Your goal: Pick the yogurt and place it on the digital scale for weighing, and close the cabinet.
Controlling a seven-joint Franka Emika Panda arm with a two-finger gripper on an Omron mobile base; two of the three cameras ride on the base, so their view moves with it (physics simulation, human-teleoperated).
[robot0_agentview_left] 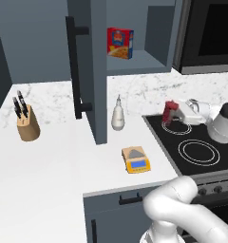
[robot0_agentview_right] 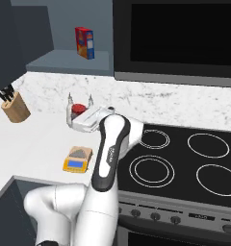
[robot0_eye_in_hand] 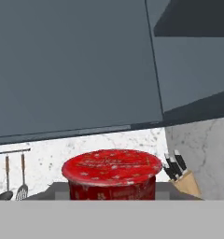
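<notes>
With the jaws clamped on the yogurt (robot0_agentview_left: pixel 170 112) above the stove edge, the carry is underway; next comes lowering it onto the digital scale (robot0_agentview_left: pixel 136 159), with the cabinet (robot0_agentview_left: pixel 90 61) open.

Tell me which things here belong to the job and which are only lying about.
Job: yogurt, held in the gripper; scale on the counter; cabinet, door open.

Lying about: red-and-blue box on the cabinet shelf; knife block; white bottle; stove.
</notes>
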